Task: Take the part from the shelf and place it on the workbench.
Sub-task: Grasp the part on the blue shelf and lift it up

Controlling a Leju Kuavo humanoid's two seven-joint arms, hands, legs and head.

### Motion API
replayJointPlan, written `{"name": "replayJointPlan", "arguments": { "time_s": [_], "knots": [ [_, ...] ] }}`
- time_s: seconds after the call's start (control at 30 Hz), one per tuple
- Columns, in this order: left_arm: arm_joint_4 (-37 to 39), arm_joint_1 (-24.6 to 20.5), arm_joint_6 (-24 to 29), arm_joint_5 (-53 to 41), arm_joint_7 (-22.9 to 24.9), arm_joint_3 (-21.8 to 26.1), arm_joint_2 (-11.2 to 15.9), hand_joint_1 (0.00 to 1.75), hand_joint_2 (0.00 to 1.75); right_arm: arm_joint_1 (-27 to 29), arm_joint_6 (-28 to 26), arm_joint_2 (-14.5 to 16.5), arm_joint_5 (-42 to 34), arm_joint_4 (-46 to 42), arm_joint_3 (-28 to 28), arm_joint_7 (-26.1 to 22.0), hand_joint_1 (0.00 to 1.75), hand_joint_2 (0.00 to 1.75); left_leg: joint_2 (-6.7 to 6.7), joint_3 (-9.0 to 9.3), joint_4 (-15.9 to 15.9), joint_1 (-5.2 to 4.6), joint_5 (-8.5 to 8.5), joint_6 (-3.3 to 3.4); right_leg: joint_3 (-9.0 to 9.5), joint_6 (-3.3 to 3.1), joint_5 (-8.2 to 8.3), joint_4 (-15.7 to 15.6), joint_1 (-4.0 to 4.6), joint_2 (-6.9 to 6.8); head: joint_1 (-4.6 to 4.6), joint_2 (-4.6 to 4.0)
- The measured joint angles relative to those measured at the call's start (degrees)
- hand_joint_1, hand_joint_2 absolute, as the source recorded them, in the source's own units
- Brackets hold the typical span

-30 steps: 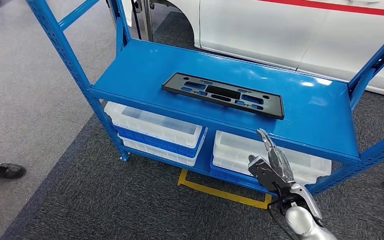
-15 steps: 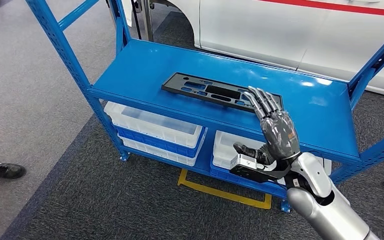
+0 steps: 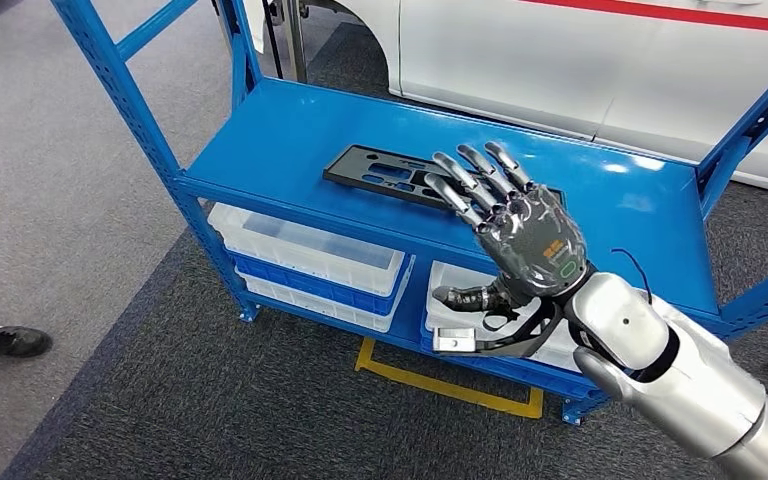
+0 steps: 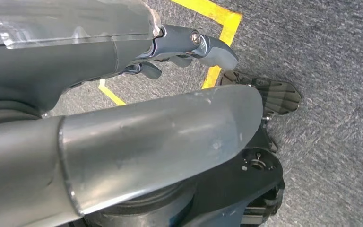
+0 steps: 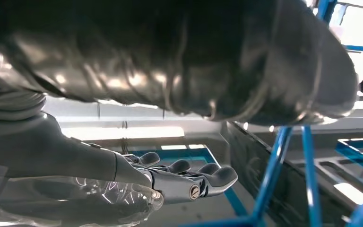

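Note:
The part (image 3: 380, 170) is a flat black rectangular plate with several cutouts, lying on the top board of the blue shelf (image 3: 280, 125). My right hand (image 3: 520, 235) is raised in front of the plate's right half, back toward the camera and fingers spread, holding nothing. It hides that end of the plate, and I cannot tell whether it touches it. The right wrist view shows the same hand (image 5: 184, 182) with fingers extended and empty. In the left wrist view my left hand (image 4: 189, 47) hangs over the grey carpet with loose, empty fingers.
White and blue bins (image 3: 305, 255) sit on the lower shelf level. Blue uprights (image 3: 120, 95) stand at both shelf ends. A white car body (image 3: 600, 60) is right behind the shelf. Yellow floor tape (image 3: 440, 388) marks the carpet, and a person's shoe (image 3: 5, 340) is at the left.
My right arm has risen from low before the shelf's front edge. The hand has turned and now covers the plate's right end. The plate has not moved.

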Motion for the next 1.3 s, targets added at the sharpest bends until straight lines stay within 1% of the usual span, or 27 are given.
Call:
{"name": "replayJointPlan", "arguments": {
  "time_s": [0.13,0.33,0.53,0.9,1.0,1.07,1.1,1.17,1.2,1.23,1.27,1.3],
  "knots": [
    [0.0,-0.04,-0.53,0.04,-0.2,-0.63,-0.02,0.0,0.0,-2.78,0.03,-1.34,2.12,0.18,3.28,2.71,0.0,0.0,0.0,0.0,0.01,0.0,0.0,0.0,0.0,0.0,0.0,0.0,-0.01,0.0,0.0,0.01],
    [0.0,-0.07,-0.61,0.13,-0.28,-0.69,-0.04,0.0,0.0,-3.83,0.03,-2.57,2.38,0.44,5.75,3.64,0.0,0.0,-0.01,-0.01,0.02,0.0,0.0,0.0,-0.01,0.0,0.0,0.0,-0.01,0.0,0.0,0.01],
    [0.0,-0.07,-0.61,0.28,-0.3,-0.69,-0.04,0.0,0.0,-3.89,0.03,-3.25,2.25,0.46,6.51,3.7,0.0,0.0,0.0,-0.01,0.02,0.0,0.0,0.0,-0.01,0.0,0.0,0.0,0.0,0.0,0.0,0.01],
    [0.0,-0.09,-0.5,0.1,-0.74,-0.75,-0.04,0.0,0.0,-3.88,0.05,-3.59,2.19,0.57,6.84,3.71,0.0,0.0,0.0,-0.12,0.32,-0.13,-0.06,0.08,-0.02,0.1,0.06,-0.02,-0.1,-0.01,0.0,0.01],
    [0.0,-0.1,-0.46,0.1,-0.95,-0.83,-0.04,0.0,0.0,-3.86,0.15,-3.6,2.13,0.81,6.85,3.7,0.0,0.0,-0.01,-0.25,0.51,-0.23,-0.14,0.22,-0.05,0.24,0.11,-0.02,-0.3,-0.01,0.0,0.01],
    [0.0,-0.11,-0.48,0.1,-0.99,-0.93,-0.04,0.0,0.0,-3.85,0.21,-3.6,2.03,0.96,6.85,3.7,0.0,0.0,-0.01,-0.4,0.7,-0.29,-0.22,0.4,-0.09,0.47,0.14,-0.04,-0.42,-0.01,0.0,0.01],
    [0.0,-0.11,-0.5,0.1,-1.01,-0.98,-0.04,0.0,0.0,-3.84,0.23,-3.6,1.98,0.99,6.85,3.7,0.0,0.0,-0.01,-0.47,0.76,-0.33,-0.26,0.55,-0.09,0.63,0.17,-0.13,-0.44,-0.01,0.0,0.01],
    [0.0,-0.13,-0.55,0.1,-1.05,-1.05,-0.08,0.0,0.0,-3.85,0.3,-3.65,1.89,1.04,6.82,3.7,0.0,0.0,0.03,-0.31,0.31,-0.17,-0.07,1.1,-0.03,1.02,0.1,-0.17,-0.44,0.0,0.0,0.01],
    [0.0,-0.16,-0.57,0.09,-1.06,-1.06,-0.17,0.0,0.0,-3.86,0.32,-3.72,1.85,1.05,6.8,3.7,0.0,0.0,0.07,-0.11,-0.1,-0.02,0.11,1.46,-0.31,1.13,-0.36,0.52,-0.45,0.02,0.01,0.01],
    [0.0,-0.2,-0.58,0.09,-1.08,-1.07,-0.26,0.0,0.0,-3.86,0.33,-3.83,1.83,1.07,6.78,3.71,0.0,0.0,0.11,0.1,-0.49,0.14,0.3,1.8,-1.15,1.19,-1.32,2.27,-0.45,0.05,0.01,0.01],
    [0.0,-0.23,-0.58,0.09,-1.09,-1.08,-0.35,0.0,0.0,-3.78,0.34,-3.97,1.83,1.11,6.77,3.71,0.0,0.0,0.15,0.26,-0.72,0.24,0.41,2.06,-2.73,1.2,-2.79,5.32,-0.49,0.09,0.01,0.01],
    [0.0,-0.26,-0.59,0.1,-1.09,-1.08,-0.42,0.0,0.0,-3.62,0.34,-4.08,1.77,1.18,6.77,3.72,0.0,0.0,0.15,0.29,-0.76,0.19,0.38,2.22,-5.01,1.22,-4.44,9.34,-0.46,0.1,0.02,0.01]
  ]
}}
